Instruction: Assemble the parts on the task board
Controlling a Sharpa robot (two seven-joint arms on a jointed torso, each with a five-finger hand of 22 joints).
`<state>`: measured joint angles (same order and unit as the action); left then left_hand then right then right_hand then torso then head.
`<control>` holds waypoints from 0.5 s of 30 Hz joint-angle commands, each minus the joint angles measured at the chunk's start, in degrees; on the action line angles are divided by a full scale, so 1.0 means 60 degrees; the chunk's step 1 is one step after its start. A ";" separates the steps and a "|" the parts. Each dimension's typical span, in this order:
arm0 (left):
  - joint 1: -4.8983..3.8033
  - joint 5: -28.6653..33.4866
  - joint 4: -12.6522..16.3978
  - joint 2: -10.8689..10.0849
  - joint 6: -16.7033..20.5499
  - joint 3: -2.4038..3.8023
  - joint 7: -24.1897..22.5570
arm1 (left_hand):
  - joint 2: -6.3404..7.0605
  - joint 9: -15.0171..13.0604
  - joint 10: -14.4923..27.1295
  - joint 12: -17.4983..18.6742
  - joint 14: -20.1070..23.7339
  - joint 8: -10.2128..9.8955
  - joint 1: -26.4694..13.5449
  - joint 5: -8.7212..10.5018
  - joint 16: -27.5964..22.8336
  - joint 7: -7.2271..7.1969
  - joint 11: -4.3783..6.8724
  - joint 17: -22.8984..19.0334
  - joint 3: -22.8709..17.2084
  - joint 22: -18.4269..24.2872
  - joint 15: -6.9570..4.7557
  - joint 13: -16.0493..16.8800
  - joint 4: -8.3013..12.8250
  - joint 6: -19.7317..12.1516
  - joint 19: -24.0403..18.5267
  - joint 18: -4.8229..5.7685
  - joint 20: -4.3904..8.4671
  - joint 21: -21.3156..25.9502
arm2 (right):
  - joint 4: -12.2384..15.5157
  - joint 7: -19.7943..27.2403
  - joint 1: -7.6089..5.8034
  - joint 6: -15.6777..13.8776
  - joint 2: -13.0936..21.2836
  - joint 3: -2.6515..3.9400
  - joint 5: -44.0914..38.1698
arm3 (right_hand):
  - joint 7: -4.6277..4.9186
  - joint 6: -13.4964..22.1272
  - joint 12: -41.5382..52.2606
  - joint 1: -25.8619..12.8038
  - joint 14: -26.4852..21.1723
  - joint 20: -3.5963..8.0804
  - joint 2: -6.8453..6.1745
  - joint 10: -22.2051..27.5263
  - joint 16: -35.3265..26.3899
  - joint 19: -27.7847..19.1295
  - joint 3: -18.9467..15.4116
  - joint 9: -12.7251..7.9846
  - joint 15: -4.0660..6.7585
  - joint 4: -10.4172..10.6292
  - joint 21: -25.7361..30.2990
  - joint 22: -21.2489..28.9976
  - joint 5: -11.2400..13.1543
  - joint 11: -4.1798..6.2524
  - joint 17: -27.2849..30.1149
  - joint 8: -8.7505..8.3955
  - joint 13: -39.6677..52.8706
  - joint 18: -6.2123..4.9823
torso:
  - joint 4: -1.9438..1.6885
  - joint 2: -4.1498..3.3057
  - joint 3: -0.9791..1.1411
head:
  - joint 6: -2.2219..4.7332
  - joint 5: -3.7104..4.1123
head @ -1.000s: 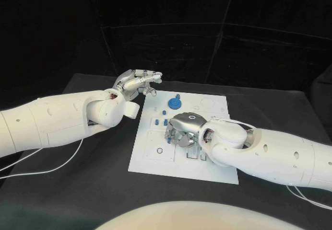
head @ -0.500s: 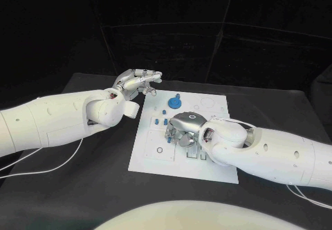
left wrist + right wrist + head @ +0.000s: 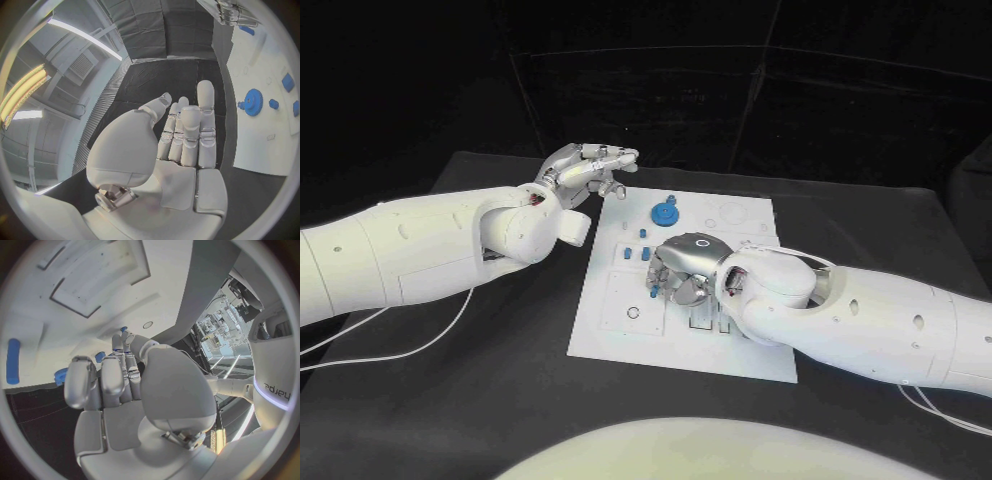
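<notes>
Hovering empty off the task board (image 3: 620, 330) edge, left robot hand (image 3: 586, 167); right robot hand (image 3: 678, 270) grip unclear.

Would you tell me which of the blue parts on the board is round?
The blue gear at the board's far end; the other blue parts nearby are small and not round.

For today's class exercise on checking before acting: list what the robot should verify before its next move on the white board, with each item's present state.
1. Left hand off the white task board: ok, over the black table.
2. Left hand empty: ok, fingers partly curled.
3. Right hand over the board's middle: ok.
4. Right hand holding a part: cannot tell.
5. Round blue gear unobstructed: ok.
</notes>
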<state>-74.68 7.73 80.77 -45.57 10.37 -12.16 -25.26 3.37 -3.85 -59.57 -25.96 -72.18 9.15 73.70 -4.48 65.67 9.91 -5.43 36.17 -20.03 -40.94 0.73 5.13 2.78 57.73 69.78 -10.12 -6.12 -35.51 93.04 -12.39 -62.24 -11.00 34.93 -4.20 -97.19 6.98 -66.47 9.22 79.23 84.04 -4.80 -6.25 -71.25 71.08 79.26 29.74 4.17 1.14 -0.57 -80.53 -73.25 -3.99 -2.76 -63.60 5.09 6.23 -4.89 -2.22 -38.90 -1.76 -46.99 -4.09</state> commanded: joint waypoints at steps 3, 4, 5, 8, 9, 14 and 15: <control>-0.0012 -0.0039 0.0002 0.0010 -0.0134 0.0006 -0.0017 | 0.0013 0.0006 0.0060 -0.0041 0.0071 -0.0013 0.0116 -0.0026 -0.0031 -0.0013 0.0008 -0.0008 0.0004 0.0008 -0.0011 -0.0012 0.0051 -0.0070 -0.0024 -0.0047 -0.0038 0.0053 | 0.0023 -0.0019 -0.0011 0.0045 -0.0008 0.0003 -0.0082 | 0.0061 -0.0038 -0.0063 -0.0086 0.0276 -0.0020 0.0007 0.0015 0.0048 0.0043 -0.0040 0.0015 0.0022 -0.0010 -0.0067 -0.0013 -0.0060 -0.0082 0.0002 0.0035 -0.0014 0.0173 | 0.0007 0.0004 -0.0001 | 0.0006 0.0014; -0.0012 -0.0039 0.0005 0.0009 -0.0135 0.0006 -0.0016 | 0.0013 0.0006 0.0060 -0.0041 0.0071 -0.0013 0.0116 -0.0026 -0.0031 -0.0013 0.0008 -0.0008 0.0004 0.0008 -0.0011 -0.0012 0.0051 -0.0070 -0.0024 -0.0047 -0.0038 0.0053 | 0.0021 -0.0024 -0.0011 0.0081 -0.0014 0.0003 -0.0083 | 0.0061 -0.0038 -0.0064 -0.0086 0.0276 -0.0021 0.0007 0.0015 0.0045 0.0041 -0.0042 0.0015 0.0022 -0.0011 -0.0065 -0.0010 -0.0062 -0.0082 0.0007 0.0034 -0.0015 0.0172 | 0.0005 0.0002 -0.0003 | 0.0003 0.0022; -0.0012 -0.0039 0.0005 0.0009 -0.0135 0.0006 -0.0016 | 0.0013 0.0006 0.0060 -0.0041 0.0071 -0.0013 0.0116 -0.0026 -0.0031 -0.0013 0.0008 -0.0008 0.0004 0.0008 -0.0011 -0.0012 0.0051 -0.0070 -0.0024 -0.0047 -0.0038 0.0053 | 0.0020 -0.0029 -0.0011 0.0100 -0.0017 0.0003 -0.0083 | 0.0061 -0.0038 -0.0065 -0.0087 0.0275 -0.0021 0.0007 0.0014 0.0043 0.0038 -0.0044 0.0015 0.0022 -0.0012 -0.0063 -0.0006 -0.0063 -0.0082 0.0011 0.0033 -0.0015 0.0171 | 0.0009 0.0003 -0.0006 | 0.0003 0.0022; -0.0012 -0.0039 0.0005 0.0014 -0.0138 0.0006 -0.0015 | 0.0013 0.0006 0.0060 -0.0041 0.0071 -0.0013 0.0116 -0.0026 -0.0031 -0.0013 0.0008 -0.0008 0.0004 0.0008 -0.0011 -0.0012 0.0051 -0.0070 -0.0024 -0.0047 -0.0038 0.0053 | 0.0016 -0.0067 -0.0011 0.0216 -0.0034 0.0003 -0.0091 | 0.0061 -0.0038 -0.0065 -0.0087 0.0275 -0.0021 0.0007 0.0014 0.0043 0.0038 -0.0044 0.0015 0.0022 -0.0012 -0.0063 -0.0006 -0.0063 -0.0082 0.0011 0.0033 -0.0015 0.0171 | 0.0011 0.0005 -0.0005 | 0.0000 0.0021; -0.0012 -0.0039 0.0007 0.0016 -0.0140 0.0006 -0.0015 | 0.0013 0.0006 0.0060 -0.0041 0.0071 -0.0013 0.0116 -0.0026 -0.0031 -0.0013 0.0008 -0.0008 0.0004 0.0008 -0.0011 -0.0012 0.0051 -0.0070 -0.0024 -0.0047 -0.0038 0.0053 | 0.0013 -0.0084 -0.0011 0.0264 -0.0043 0.0003 -0.0097 | 0.0063 -0.0036 -0.0068 -0.0093 0.0272 -0.0023 0.0001 0.0016 0.0035 0.0035 -0.0052 0.0014 0.0021 -0.0013 -0.0061 -0.0003 -0.0063 -0.0084 0.0023 0.0030 -0.0018 0.0170 | 0.0010 0.0005 -0.0003 | -0.0004 0.0023; -0.0012 -0.0039 0.0008 0.0019 -0.0141 0.0006 -0.0014 | 0.0013 0.0006 0.0060 -0.0041 0.0071 -0.0013 0.0116 -0.0026 -0.0031 -0.0013 0.0008 -0.0008 0.0004 0.0008 -0.0011 -0.0012 0.0051 -0.0070 -0.0024 -0.0047 -0.0038 0.0053 | -0.0018 -0.0156 -0.0011 0.0464 -0.0092 0.0002 -0.0110 | 0.0080 0.0017 -0.0112 -0.0179 0.0264 -0.0036 -0.0055 0.0054 0.0025 0.0013 -0.0138 -0.0001 0.0003 0.0007 -0.0048 0.0020 -0.0066 -0.0105 0.0048 -0.0016 -0.0047 0.0165 | 0.0001 0.0005 -0.0008 | -0.0012 0.0027; -0.0012 -0.0039 0.0008 0.0018 -0.0142 0.0006 -0.0013 | 0.0013 0.0006 0.0060 -0.0041 0.0071 -0.0013 0.0116 -0.0026 -0.0031 -0.0013 0.0008 -0.0008 0.0004 0.0008 -0.0011 -0.0012 0.0051 -0.0070 -0.0024 -0.0047 -0.0038 0.0053 | -0.0032 -0.0174 -0.0011 0.0499 -0.0104 0.0002 -0.0111 | 0.0103 0.0082 -0.0158 -0.0244 0.0259 -0.0048 -0.0085 0.0118 0.0017 0.0001 -0.0184 -0.0017 -0.0016 0.0036 -0.0040 0.0033 -0.0090 -0.0128 0.0066 -0.0061 -0.0073 0.0163 | 0.0000 0.0004 -0.0007 | -0.0016 0.0024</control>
<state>-74.68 7.72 80.77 -45.52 10.25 -12.17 -25.17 3.37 -3.85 -59.57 -25.96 -72.18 9.15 73.70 -4.48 65.68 9.91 -5.43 36.17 -20.03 -40.95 0.73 5.13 2.78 57.73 69.78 -10.12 -6.12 -35.51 92.87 -12.86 -62.24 -9.78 34.38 -4.19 -97.42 7.54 -66.21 8.38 78.35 84.04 -4.80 -7.07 -70.60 71.08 79.26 28.84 4.21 1.14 -0.31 -80.53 -73.15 -4.37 -3.40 -63.24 5.10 5.85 -4.89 -2.17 -38.87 -1.79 -47.06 -3.93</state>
